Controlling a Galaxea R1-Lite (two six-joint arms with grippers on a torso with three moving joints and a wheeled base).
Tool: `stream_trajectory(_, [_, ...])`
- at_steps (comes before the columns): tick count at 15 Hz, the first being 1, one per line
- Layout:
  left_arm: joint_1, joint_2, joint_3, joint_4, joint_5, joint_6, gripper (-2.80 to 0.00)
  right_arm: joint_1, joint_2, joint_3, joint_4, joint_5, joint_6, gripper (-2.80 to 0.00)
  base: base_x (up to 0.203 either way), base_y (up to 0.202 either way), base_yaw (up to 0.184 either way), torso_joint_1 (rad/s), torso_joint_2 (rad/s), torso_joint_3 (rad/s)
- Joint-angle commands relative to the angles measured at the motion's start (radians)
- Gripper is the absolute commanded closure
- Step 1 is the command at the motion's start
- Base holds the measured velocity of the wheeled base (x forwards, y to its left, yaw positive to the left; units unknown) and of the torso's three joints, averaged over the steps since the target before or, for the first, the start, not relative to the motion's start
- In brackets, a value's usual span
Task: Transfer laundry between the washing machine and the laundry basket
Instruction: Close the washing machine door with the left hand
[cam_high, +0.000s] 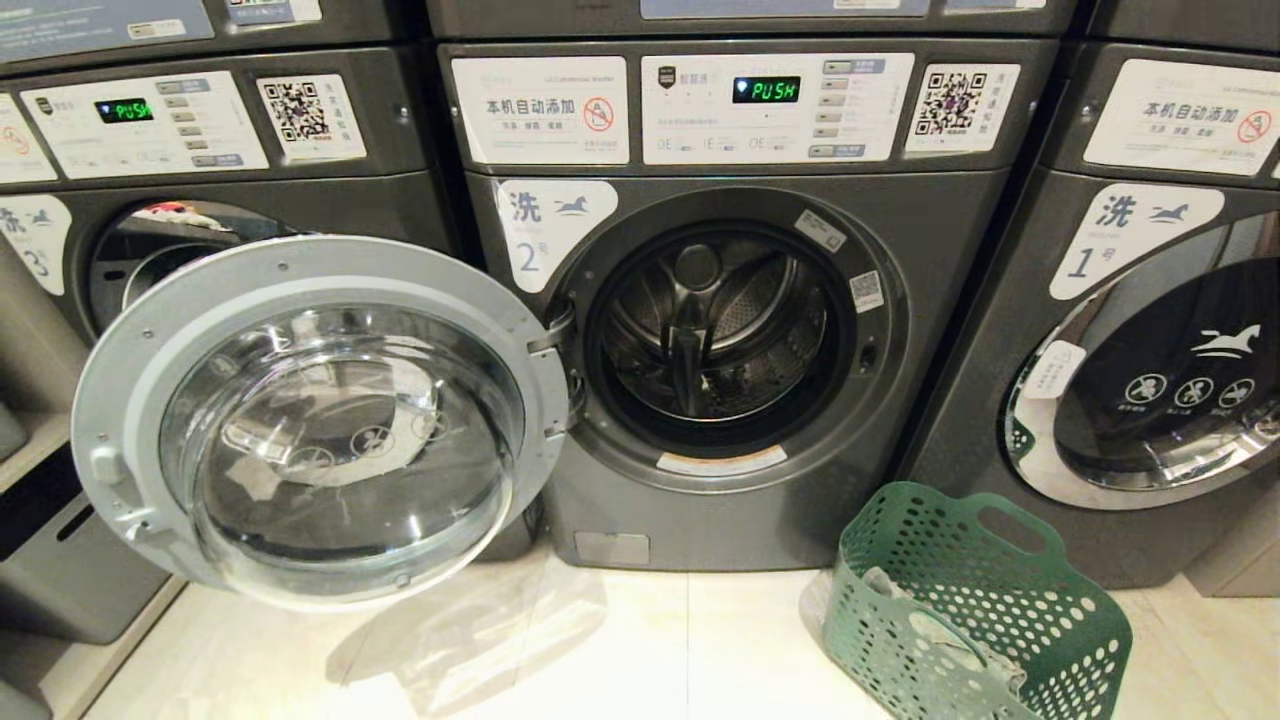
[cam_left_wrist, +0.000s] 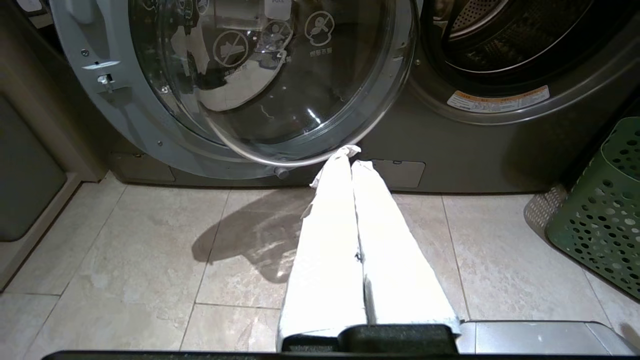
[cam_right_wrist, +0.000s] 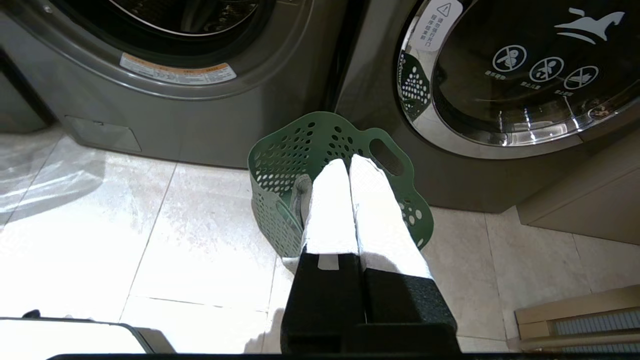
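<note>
Room: I see three washers on a pale tile floor (cam_high: 650, 640).
Washing machine (cam_high: 720, 330): door (cam_high: 310, 420) open, drum looks empty.
Laundry (cam_high: 960, 630): lying in the laundry basket (cam_high: 1000, 560).
Right gripper (cam_right_wrist: 345, 167): fingers together, empty, short of the basket.
Left gripper (cam_left_wrist: 350, 157): fingers together, empty, near the door.
Left to do: I think everything.

Head camera faces washing machine (cam_high: 740, 330) squarely, both wrist cameras low, sharing laundry basket (cam_high: 985, 610).

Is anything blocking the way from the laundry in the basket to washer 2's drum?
Nothing visible. The laundry lies in the green basket on the floor; the washer's door is swung fully open to the left, leaving the drum mouth clear.
</note>
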Motion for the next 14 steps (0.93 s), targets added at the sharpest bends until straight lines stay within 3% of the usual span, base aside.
stream_trajectory(1, [0.0, -0.002, 0.002, 0.0, 0.0, 0.002, 0.0, 0.0, 0.002, 0.004, -0.002, 0.002, -0.002, 0.0, 0.0, 0.0, 0.0, 0.0, 0.0, 0.0])
stream_trajectory(7, [-0.001, 0.002, -0.024, 0.006, -0.013, 0.028, 0.0, 0.005, -0.114, 0.125, -0.002, 0.035, -0.009, 0.0, 0.0, 0.0, 0.0, 0.0, 0.0, 0.0])
stream_trajectory(10, [-0.002, 0.106, -0.244, 0.069, -0.01, 0.027, 0.0, 0.005, -0.312, 0.245, 0.004, 0.039, -0.012, 0.0, 0.0, 0.0, 0.0, 0.0, 0.0, 0.0])
stream_trajectory(14, [0.0, 0.47, -0.558, 0.125, 0.005, 0.026, 0.0, 0.005, -0.446, 0.399, 0.045, 0.035, 0.022, 0.0, 0.0, 0.0, 0.0, 0.0, 0.0, 0.0])
